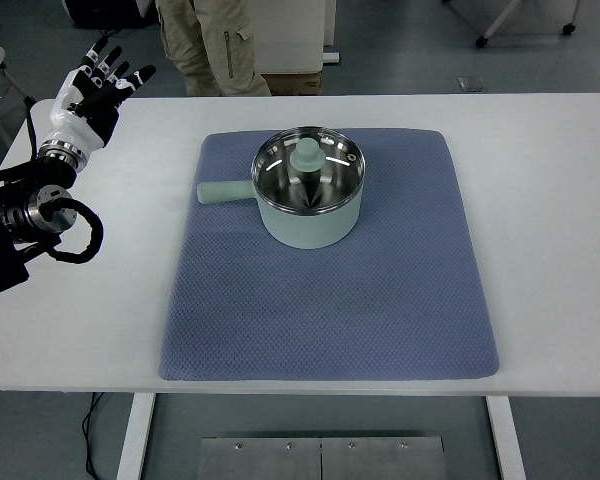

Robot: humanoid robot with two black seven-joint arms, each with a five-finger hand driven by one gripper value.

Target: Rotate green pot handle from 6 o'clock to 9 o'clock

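A pale green pot (310, 215) with a glass lid and a green knob (308, 153) stands on the blue mat (330, 300), toward its far side. Its handle (226, 191) points to the picture's left, at about 9 o'clock. My left hand (98, 85) is at the table's far left corner, well away from the pot, with its fingers spread and holding nothing. The right arm does not show.
The mat lies on a white table (550, 200). A person's legs in beige trousers (205, 45) stand behind the table's far edge, next to a cardboard box (292, 82). My left arm's black cabling (70, 230) hangs over the table's left edge.
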